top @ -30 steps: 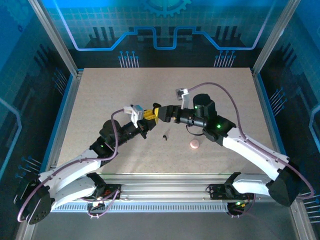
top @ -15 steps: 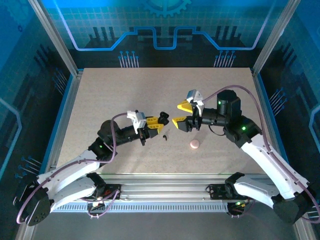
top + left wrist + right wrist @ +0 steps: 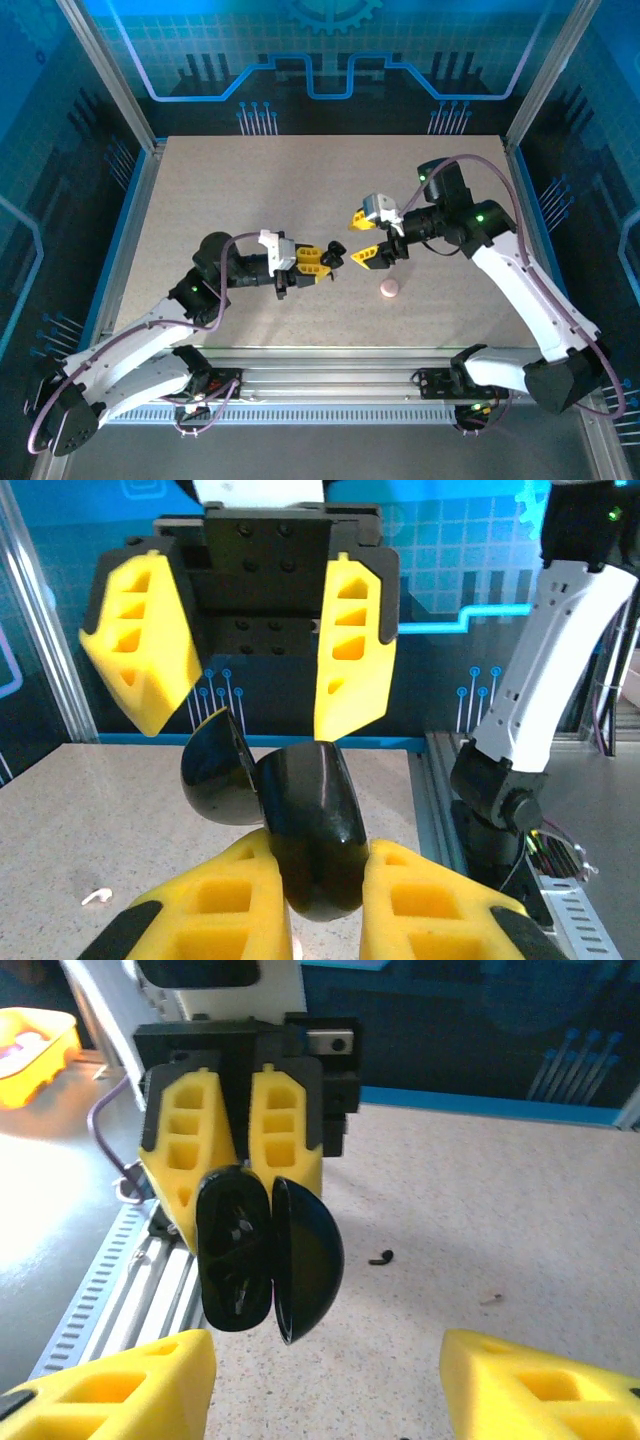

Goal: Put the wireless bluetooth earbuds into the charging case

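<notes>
Case hold: left gripper (image 3: 318, 905) has its yellow fingers (image 3: 215, 905) closed narrowly on the black charging case (image 3: 312, 845), pinching the lower shell from both sides.
Case state: hinged open, lid (image 3: 213, 765) swung out to one side. The whole case is held clear of the table (image 3: 220, 180). The interior is too dark to tell what sits in it.
Opposite hand: right gripper (image 3: 362, 237) has its jaws spread wide, with nothing between them and nothing touched.
Spacing: the two grippers face each other head-on over the middle of the table. The open case sits just in front of the right fingertips, and no contact is visible.
Earbud: one small black comma-shaped earbud (image 3: 381, 1257) lies loose on the table. In the right wrist view it is beyond the case and to its right, apart from both grippers.
Other: small pink round object (image 3: 389, 288) on the table, near the right gripper on its near-edge side, untouched.
</notes>
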{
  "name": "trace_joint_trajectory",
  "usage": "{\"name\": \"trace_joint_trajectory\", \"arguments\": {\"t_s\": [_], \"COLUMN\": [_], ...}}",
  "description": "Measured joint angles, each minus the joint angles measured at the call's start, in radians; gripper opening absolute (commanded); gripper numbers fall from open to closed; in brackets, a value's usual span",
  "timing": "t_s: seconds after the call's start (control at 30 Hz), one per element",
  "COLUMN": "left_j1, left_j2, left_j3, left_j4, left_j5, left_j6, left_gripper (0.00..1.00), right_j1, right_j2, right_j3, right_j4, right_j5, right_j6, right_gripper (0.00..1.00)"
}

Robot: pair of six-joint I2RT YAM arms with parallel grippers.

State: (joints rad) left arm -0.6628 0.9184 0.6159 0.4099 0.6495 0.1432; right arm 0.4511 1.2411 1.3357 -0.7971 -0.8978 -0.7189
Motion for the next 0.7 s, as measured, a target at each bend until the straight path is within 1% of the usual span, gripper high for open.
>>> {"name": "trace_joint_trajectory", "arguments": {"t_s": [0.23, 0.3, 0.43, 0.63, 0.7], "left_j1": [0.0, 0.0, 0.0, 0.0, 0.0], "left_j2": [0.0, 0.0, 0.0, 0.0, 0.0], "left_j3": [0.01, 0.013, 0.018, 0.018, 0.018], "left_j4": [-0.049, -0.051, -0.061, -0.066, -0.069], "left_j5": [0.03, 0.034, 0.044, 0.056, 0.056], "left_j6": [0.04, 0.043, 0.048, 0.051, 0.051], "left_gripper": [0.0, 0.0, 0.0, 0.0, 0.0], "right_j1": [0.012, 0.02, 0.039, 0.062, 0.065], "right_j2": [0.078, 0.093, 0.128, 0.174, 0.183], "right_j3": [0.07, 0.08, 0.1, 0.119, 0.125], "right_j4": [-0.111, -0.134, -0.168, -0.209, -0.227], "right_j5": [-0.106, -0.119, -0.136, -0.145, -0.152], "right_j6": [-0.112, -0.127, -0.148, -0.179, -0.19], "right_gripper": [0.53, 0.53, 0.49, 0.38, 0.37]}}
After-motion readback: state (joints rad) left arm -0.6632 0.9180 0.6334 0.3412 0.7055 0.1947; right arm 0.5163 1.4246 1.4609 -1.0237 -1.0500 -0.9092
